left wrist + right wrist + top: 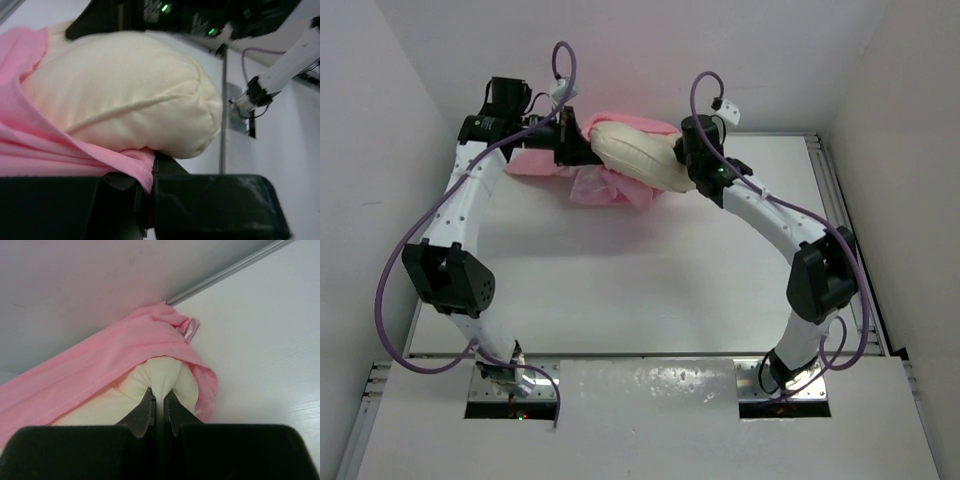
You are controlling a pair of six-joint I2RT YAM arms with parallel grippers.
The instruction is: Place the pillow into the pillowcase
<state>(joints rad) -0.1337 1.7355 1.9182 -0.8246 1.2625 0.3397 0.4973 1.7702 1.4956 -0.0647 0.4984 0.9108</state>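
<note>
The cream-white pillow is held up over the far middle of the table, its left end inside the pink pillowcase. My left gripper is shut on the pillowcase edge, with the pillow bulging just above it. My right gripper is shut on a pinch of the pillow's right end, and the pillowcase drapes over the pillow's top there. The pillow's printed mark and tag are hidden.
The white back wall stands right behind the pillow. A metal rail runs along the table's right edge. Purple cables loop above both wrists. The white table stretches toward the arm bases.
</note>
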